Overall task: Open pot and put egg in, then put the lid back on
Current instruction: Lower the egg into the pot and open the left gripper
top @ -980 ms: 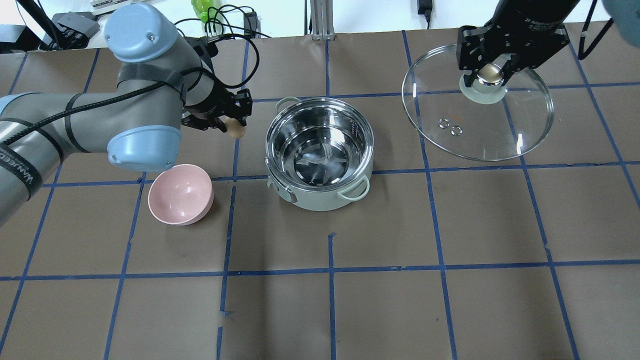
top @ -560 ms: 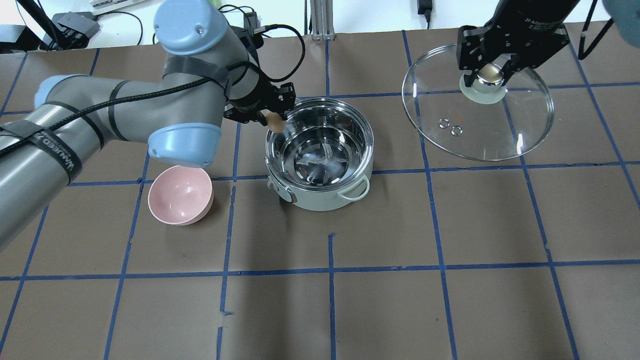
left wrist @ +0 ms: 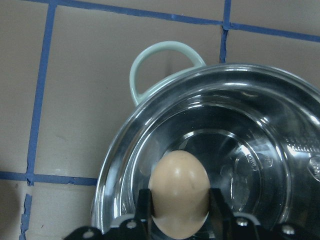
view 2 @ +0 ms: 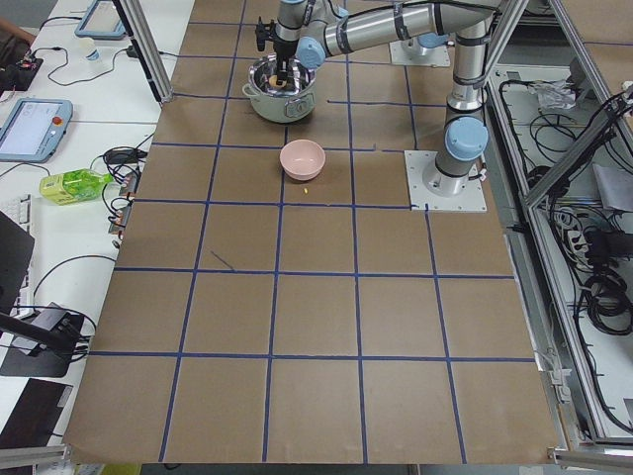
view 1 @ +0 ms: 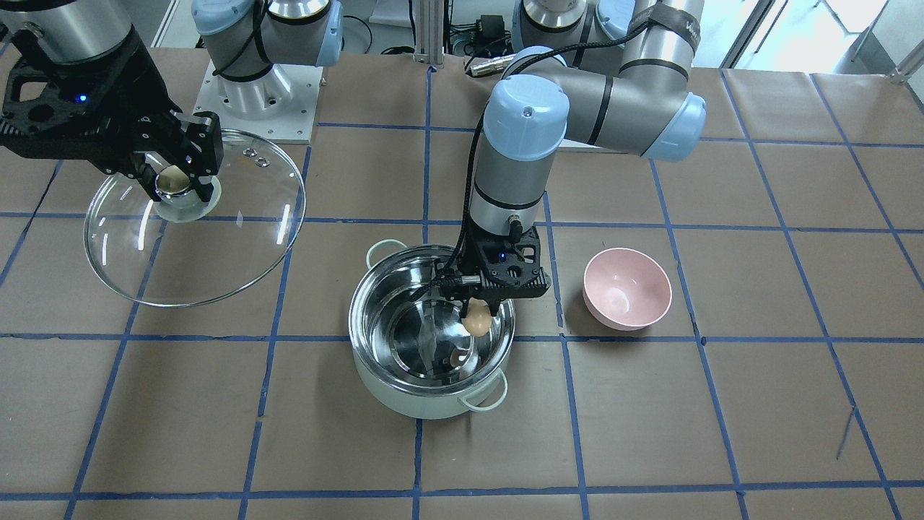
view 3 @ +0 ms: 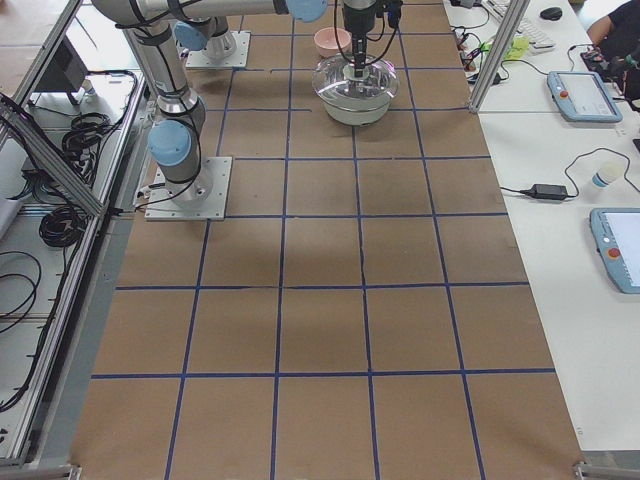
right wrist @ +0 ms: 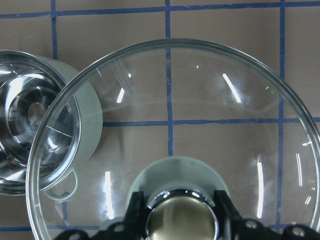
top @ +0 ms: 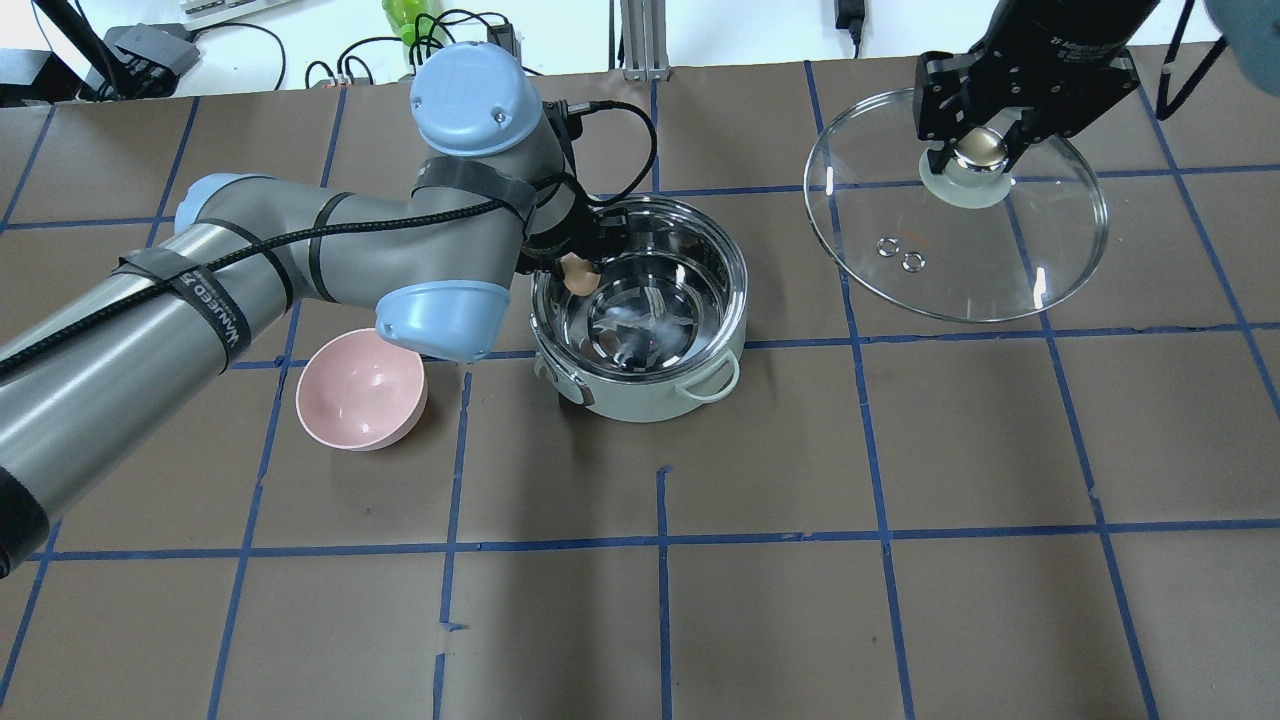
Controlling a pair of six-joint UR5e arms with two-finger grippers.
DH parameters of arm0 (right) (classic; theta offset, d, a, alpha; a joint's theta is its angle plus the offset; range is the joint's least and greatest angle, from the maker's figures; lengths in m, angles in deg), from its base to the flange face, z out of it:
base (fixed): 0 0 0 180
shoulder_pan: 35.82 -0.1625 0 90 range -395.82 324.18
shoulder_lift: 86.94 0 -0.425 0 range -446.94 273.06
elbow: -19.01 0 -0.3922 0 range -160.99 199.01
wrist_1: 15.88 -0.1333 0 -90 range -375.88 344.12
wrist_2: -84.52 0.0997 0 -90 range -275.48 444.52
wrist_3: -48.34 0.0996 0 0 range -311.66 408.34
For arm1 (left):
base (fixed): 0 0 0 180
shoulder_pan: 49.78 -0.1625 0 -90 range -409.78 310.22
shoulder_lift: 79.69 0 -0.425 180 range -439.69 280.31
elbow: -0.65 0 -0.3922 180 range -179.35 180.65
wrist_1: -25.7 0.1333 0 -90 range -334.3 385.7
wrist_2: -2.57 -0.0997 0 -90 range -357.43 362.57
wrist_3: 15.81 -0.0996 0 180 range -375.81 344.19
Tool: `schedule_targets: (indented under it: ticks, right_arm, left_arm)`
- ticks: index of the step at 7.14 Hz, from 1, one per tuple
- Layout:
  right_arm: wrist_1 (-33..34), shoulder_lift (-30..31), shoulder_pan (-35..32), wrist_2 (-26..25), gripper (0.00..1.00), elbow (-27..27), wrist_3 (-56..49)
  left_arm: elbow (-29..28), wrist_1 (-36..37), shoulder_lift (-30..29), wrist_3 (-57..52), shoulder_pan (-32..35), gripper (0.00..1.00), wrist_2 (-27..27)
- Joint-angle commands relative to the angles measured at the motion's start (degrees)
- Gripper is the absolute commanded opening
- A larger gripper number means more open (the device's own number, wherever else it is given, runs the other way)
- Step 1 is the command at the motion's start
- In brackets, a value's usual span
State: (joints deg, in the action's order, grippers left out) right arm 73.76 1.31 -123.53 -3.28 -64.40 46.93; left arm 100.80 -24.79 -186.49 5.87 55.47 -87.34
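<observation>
The mint-green pot stands open at the table's middle, its steel inside empty. My left gripper is shut on the brown egg and holds it above the pot's inside, near the rim on the left arm's side. My right gripper is shut on the knob of the clear glass lid and holds it in the air, well off to the side of the pot.
A pink bowl sits on the table next to the pot, under the left arm's elbow. Brown paper with blue tape lines covers the table. Cables and a green bottle lie beyond the far edge.
My left arm has swung toward the pot, carrying the egg from beside the pot to over its inside. The right gripper and lid have not moved.
</observation>
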Motion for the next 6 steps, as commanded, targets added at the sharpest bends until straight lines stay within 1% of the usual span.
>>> schedule_targets:
  ticks: [1, 2, 3, 4, 5, 6]
  right_arm:
    - [0.0, 0.0, -0.09, 0.0, 0.05, 0.0, 0.0]
    - [0.0, 0.0, -0.09, 0.0, 0.05, 0.0, 0.0]
    - [0.0, 0.0, -0.09, 0.0, 0.05, -0.09, 0.0]
    - [0.0, 0.0, -0.09, 0.0, 0.05, -0.09, 0.0]
    - [0.0, 0.0, -0.09, 0.0, 0.05, -0.09, 0.0]
    - [0.0, 0.0, -0.09, 0.0, 0.05, -0.09, 0.0]
  left_arm:
    - [1.01, 0.04, -1.03, 0.03, 0.13, 0.4, -1.76]
    - [1.02, 0.03, -0.95, 0.03, 0.13, 0.54, -1.93]
    - [1.02, 0.03, -0.77, -0.14, 0.13, 0.71, -1.85]
    - [0.06, 0.12, -0.6, -0.41, 0.13, 0.81, -1.76]
    - [-0.73, 0.12, 0.88, -1.45, -0.3, 0.88, -1.85]
    - [-2.13, -0.4, 2.38, -5.12, -2.31, 0.94, -1.93]
